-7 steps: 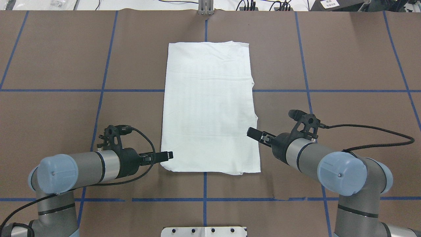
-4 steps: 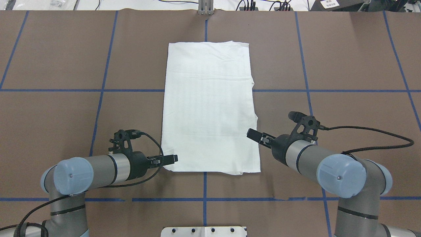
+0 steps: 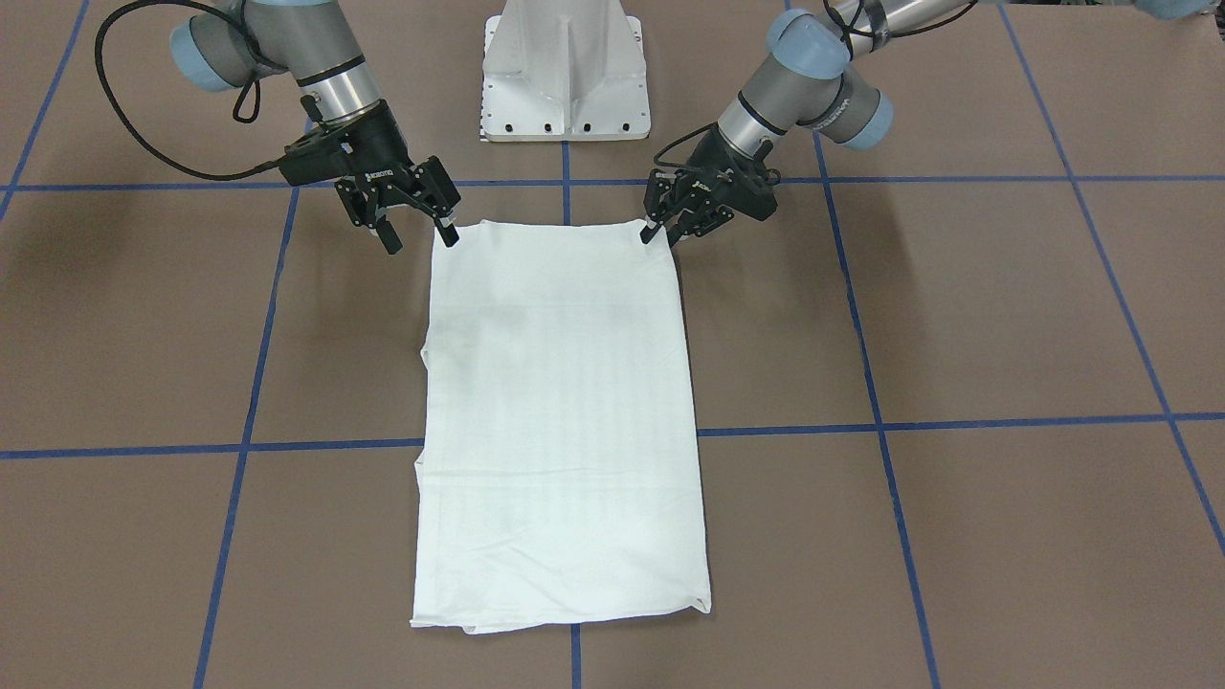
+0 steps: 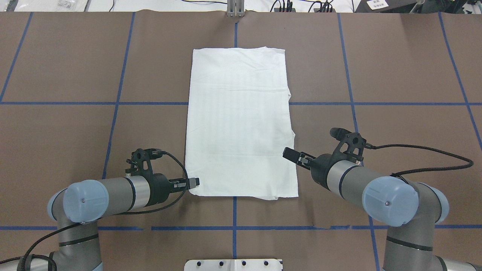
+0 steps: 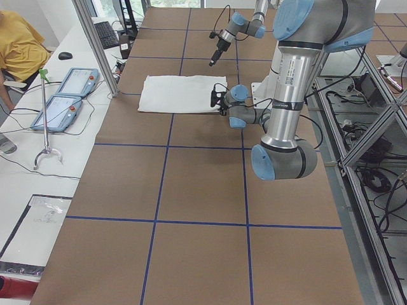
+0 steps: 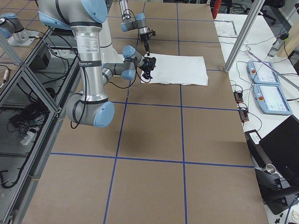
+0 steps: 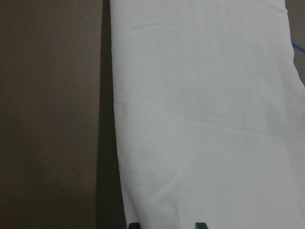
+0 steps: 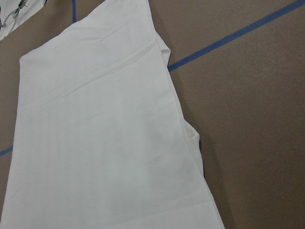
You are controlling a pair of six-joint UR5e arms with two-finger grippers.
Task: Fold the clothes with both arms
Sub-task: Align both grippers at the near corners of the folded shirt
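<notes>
The clothes, one white shirt (image 4: 239,124) (image 3: 560,411), lie flat on the brown table as a long folded rectangle. My left gripper (image 4: 195,182) (image 3: 661,233) sits low at the shirt's near left corner. Its fingertips (image 7: 134,224) show a narrow gap with cloth under them, and it is closing. My right gripper (image 4: 289,153) (image 3: 417,234) hovers at the shirt's near right edge, wide open, one finger (image 3: 447,233) close to the corner. The right wrist view shows mostly shirt (image 8: 105,143) and table. No print or collar shows.
The white pedestal base (image 3: 565,86) stands behind the shirt's near edge. Blue tape lines (image 4: 113,113) grid the table. A person in yellow (image 5: 16,44) sits beyond the far side, beside two teach pendants (image 5: 63,95) and cables.
My left arm has come down at the shirt's near left corner. The right arm has barely moved. The shirt lies as before.
</notes>
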